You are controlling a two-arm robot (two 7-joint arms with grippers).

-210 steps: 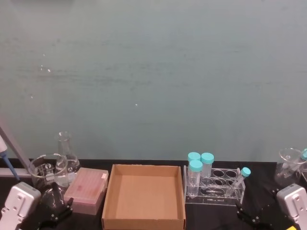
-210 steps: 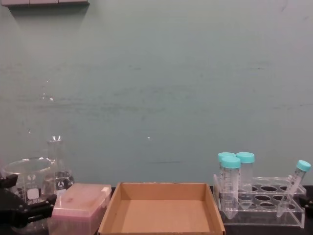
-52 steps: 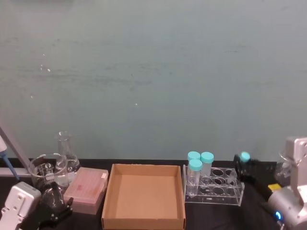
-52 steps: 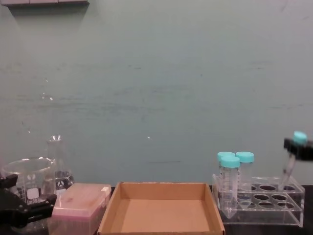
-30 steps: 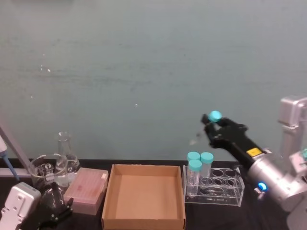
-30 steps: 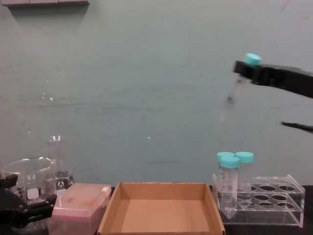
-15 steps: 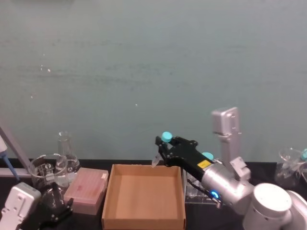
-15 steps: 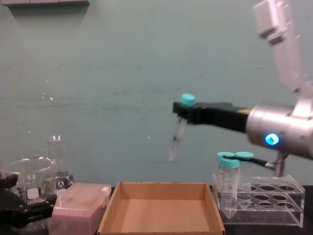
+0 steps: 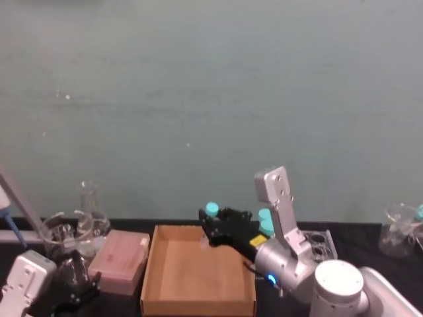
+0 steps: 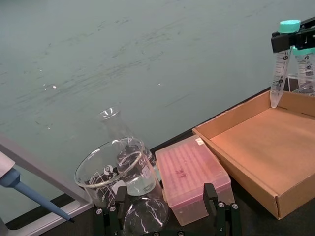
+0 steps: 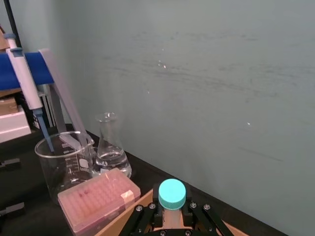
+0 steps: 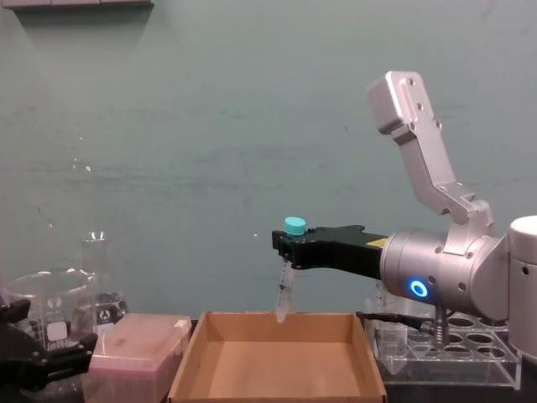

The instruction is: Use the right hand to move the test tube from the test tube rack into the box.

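My right gripper (image 12: pixel 289 248) is shut on the test tube (image 12: pixel 284 295) just under its teal cap (image 9: pixel 211 209). The tube hangs tip down and slightly tilted over the back of the brown cardboard box (image 12: pixel 186 371), its tip about level with the far rim. The left wrist view shows the same tube (image 10: pixel 278 76) above the box's (image 10: pixel 231 116) far corner. In the right wrist view the cap (image 11: pixel 172 193) sits between the black fingers. Right of the box stands the clear test tube rack (image 12: pixel 474 353), behind the silver arm. My left gripper (image 9: pixel 71 290) is parked open at the lower left.
A pink translucent box (image 12: pixel 134 348) lies just left of the cardboard box, with a glass beaker (image 12: pixel 49 306) and a conical flask (image 12: pixel 99 290) behind it. A blue pipette (image 11: pixel 24 81) hangs on a stand at far left. More glassware (image 9: pixel 398 228) stands at far right.
My right gripper has carried the test tube leftward and up, out of the rack to just over the back of the box. The left arm has stayed put.
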